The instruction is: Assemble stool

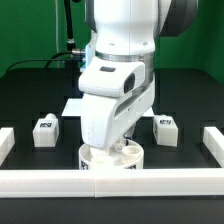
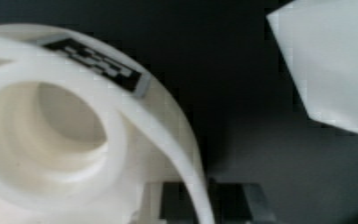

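Note:
The stool's round white seat [image 1: 104,160] lies hollow side up at the front middle of the black table, right behind the front border bar. My gripper [image 1: 119,148] reaches down onto its rim. In the wrist view the seat [image 2: 51,120] fills the left half of the picture, with a black-and-white tag [image 2: 98,60] on its outer wall. My gripper [image 2: 206,200] is shut on the seat's thin rim wall, with a dark finger [image 2: 245,199] on either side. Two white block legs lie on the table, one at the exterior view's left [image 1: 43,130] and one at its right [image 1: 166,128].
Long white border bars run along the front [image 1: 110,183] and both sides [image 1: 213,142]. The marker board [image 1: 73,105] lies behind the arm. A pale flat shape [image 2: 336,60] shows beside the seat in the wrist view.

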Robot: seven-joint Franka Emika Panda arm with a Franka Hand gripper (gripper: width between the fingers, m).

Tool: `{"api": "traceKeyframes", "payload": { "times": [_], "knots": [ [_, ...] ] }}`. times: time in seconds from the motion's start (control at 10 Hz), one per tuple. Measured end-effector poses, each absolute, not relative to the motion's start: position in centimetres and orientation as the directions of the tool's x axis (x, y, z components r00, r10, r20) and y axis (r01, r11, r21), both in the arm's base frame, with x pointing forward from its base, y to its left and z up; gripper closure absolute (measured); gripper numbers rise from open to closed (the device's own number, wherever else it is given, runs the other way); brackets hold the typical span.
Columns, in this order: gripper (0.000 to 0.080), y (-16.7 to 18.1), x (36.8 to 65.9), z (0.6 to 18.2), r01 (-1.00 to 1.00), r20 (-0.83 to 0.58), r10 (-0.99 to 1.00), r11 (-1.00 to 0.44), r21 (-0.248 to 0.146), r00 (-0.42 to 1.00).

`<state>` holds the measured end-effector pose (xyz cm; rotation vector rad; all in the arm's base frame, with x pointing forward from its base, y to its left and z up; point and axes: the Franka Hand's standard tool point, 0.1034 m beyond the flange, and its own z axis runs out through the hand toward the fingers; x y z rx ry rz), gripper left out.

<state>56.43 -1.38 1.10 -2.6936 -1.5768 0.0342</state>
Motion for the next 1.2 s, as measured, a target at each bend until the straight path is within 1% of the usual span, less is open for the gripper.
{"api": "traceKeyframes", "payload": {
  "times": [0.4,0.5,0.6,0.8,1.0,1.2],
  "knots": [
    [0.0771,-1.1,56.5,1.1,0.873,-0.009,0.873,-0.487,-0.030,0.487],
    [0.0771,0.1,56.9,1.1,0.881,-0.007,0.882,-0.471,-0.033,0.471],
    [0.0771,1.1,57.0,1.1,0.888,-0.013,0.890,-0.456,-0.048,0.456],
    [0.0771,3.4,57.1,1.1,0.899,-0.011,0.901,-0.433,-0.059,0.433],
    [0.0771,6.0,57.2,1.1,0.903,-0.006,0.905,-0.424,-0.061,0.425],
    [0.0771,8.5,57.4,1.1,0.889,-0.003,0.891,-0.453,-0.060,0.454]
  ]
}}
